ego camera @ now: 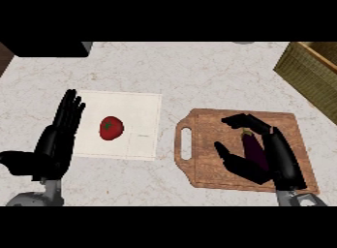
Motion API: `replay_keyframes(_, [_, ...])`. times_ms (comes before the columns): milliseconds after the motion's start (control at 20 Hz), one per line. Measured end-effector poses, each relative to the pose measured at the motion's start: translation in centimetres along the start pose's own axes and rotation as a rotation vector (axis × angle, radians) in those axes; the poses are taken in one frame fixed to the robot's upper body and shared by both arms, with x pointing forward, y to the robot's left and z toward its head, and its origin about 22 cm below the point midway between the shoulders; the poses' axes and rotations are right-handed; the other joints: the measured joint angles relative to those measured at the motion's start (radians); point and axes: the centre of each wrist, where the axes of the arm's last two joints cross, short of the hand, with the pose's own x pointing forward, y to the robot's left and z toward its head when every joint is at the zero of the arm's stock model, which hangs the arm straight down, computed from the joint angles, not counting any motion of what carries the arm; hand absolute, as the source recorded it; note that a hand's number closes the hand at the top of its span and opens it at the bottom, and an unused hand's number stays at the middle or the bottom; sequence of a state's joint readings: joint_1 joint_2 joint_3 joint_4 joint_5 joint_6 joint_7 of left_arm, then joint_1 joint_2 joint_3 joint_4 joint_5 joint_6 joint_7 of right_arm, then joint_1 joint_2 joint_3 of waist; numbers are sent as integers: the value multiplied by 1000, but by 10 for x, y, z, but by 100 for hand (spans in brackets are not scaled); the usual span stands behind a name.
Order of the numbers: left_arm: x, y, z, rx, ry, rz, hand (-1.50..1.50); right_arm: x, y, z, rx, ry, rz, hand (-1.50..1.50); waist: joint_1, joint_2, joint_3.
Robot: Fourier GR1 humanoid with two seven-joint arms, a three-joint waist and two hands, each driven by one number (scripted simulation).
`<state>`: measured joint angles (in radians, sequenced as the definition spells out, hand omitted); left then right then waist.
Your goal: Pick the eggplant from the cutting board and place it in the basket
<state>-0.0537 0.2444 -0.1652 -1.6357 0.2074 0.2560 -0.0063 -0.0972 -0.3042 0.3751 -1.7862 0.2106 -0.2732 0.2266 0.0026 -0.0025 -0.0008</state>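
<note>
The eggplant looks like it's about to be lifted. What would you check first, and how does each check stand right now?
1. Eggplant lies on the cutting board: ok.
2. Right hand is at the eggplant, thumb on one side and fingers curved over its stem end: ok.
3. Fingers fully closed round the eggplant: cannot tell; the hand hides part of it.
4. Basket sits at the counter's far right with nothing on the counter between it and the board: ok.
5. Left hand rests open beside the white mat, away from the board: ok.
6. Tomato lies on the mat, out of the way: ok.
</note>
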Motion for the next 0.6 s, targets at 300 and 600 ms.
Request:
replay_keyframes(300, [-3, 2, 6, 27, -7, -4, 0, 3, 26, -5, -233, 127, 221, -150, -7, -6, -6])
replay_keyframes(600, [-7, 4, 11, 51, 2, -15, 0, 10, -6, -19, -350, 340, 568, -150, -27, -16, -12])
